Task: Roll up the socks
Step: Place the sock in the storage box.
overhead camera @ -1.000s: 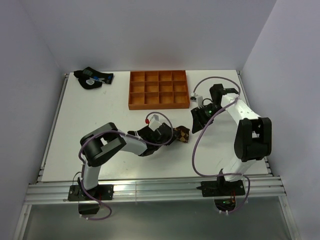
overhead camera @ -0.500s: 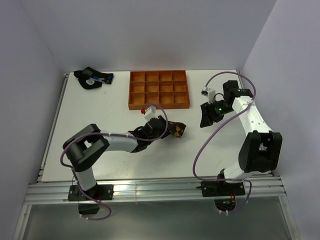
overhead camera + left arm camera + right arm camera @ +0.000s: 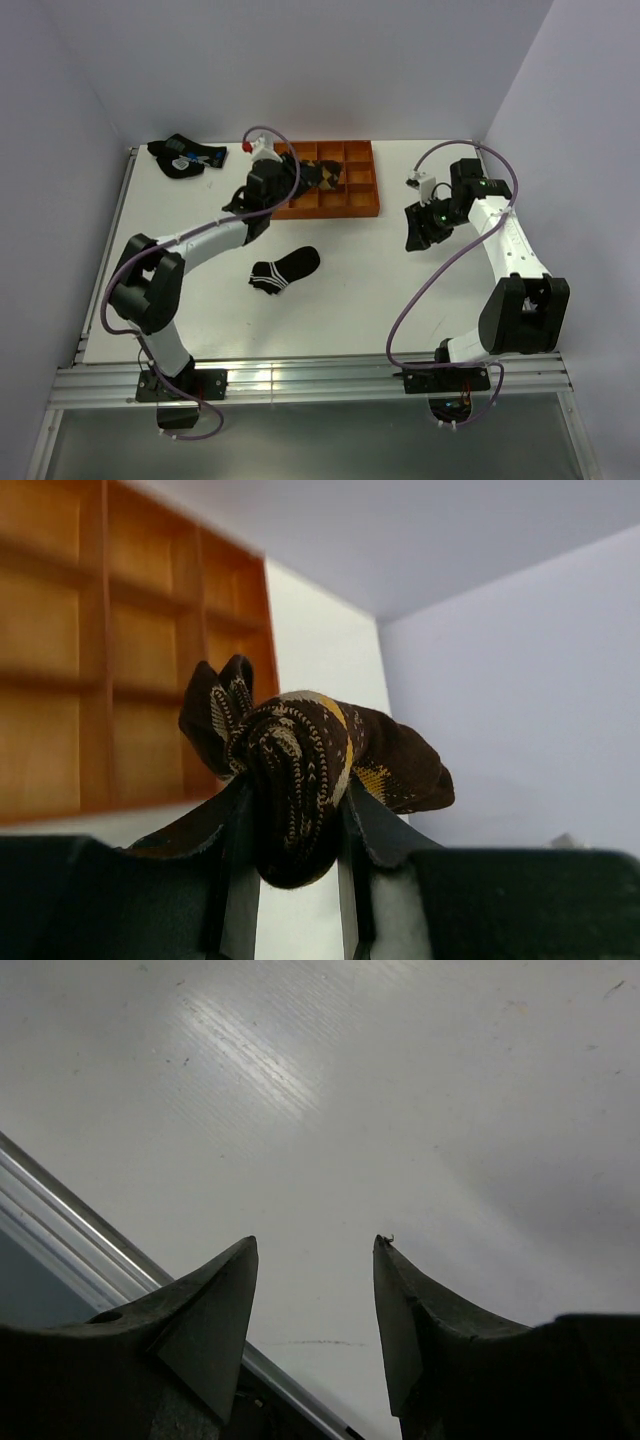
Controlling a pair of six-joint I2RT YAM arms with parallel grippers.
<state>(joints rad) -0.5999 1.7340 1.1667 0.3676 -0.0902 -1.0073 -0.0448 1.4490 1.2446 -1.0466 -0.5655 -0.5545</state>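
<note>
Left tool point(image 3: 295, 825) pinches the bundled argyle sock point(image 3: 300, 760) above the orange tray point(image 3: 340, 212). Right tool point(image 3: 315, 1260), right of the tray, stands spread and empty. Black ankle sock point(image 3: 285, 269) lies on the tabletop point(image 3: 180, 260) just nearside of the tray. Recommendation: centre over one compartment, lower fully, then release.

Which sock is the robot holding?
The brown diamond-patterned sock, rolled up in the left gripper over the orange tray. The black striped sock lies on the table.
</note>
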